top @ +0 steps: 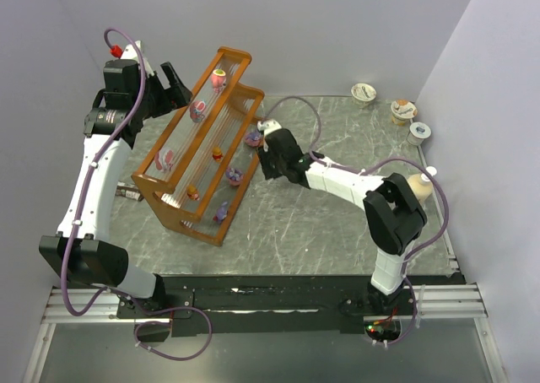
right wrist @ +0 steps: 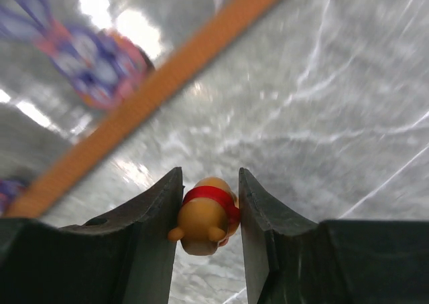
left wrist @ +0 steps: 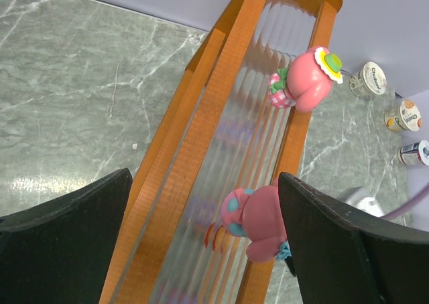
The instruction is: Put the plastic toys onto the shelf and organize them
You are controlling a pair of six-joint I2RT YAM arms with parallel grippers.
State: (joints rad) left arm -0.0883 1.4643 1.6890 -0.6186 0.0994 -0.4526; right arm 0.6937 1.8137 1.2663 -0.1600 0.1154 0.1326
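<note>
The orange-brown stepped shelf (top: 181, 207) stands at left centre. It holds pink toys (top: 218, 78), orange toys (top: 217, 153) and purple toys (top: 234, 176) on its tiers. My left gripper (top: 175, 85) is open and empty above the shelf's far top tier. In the left wrist view (left wrist: 204, 230) its fingers straddle the shelf (left wrist: 208, 116), and a pink toy (left wrist: 261, 213) on the tier sits next to the right finger (left wrist: 335, 237). Another pink toy (left wrist: 308, 80) sits farther along. My right gripper (top: 267, 138) is by the shelf's right side. In the right wrist view (right wrist: 209, 207) it is shut on an orange figure with a red band (right wrist: 204, 217), held above the table.
Three foil-lidded cups (top: 364, 92) (top: 403, 110) (top: 418, 132) stand at the back right. A beige bottle (top: 419, 187) stands by the right arm's elbow. A blurred purple toy (right wrist: 94, 56) and the shelf's rail (right wrist: 154, 90) lie beyond the right fingers.
</note>
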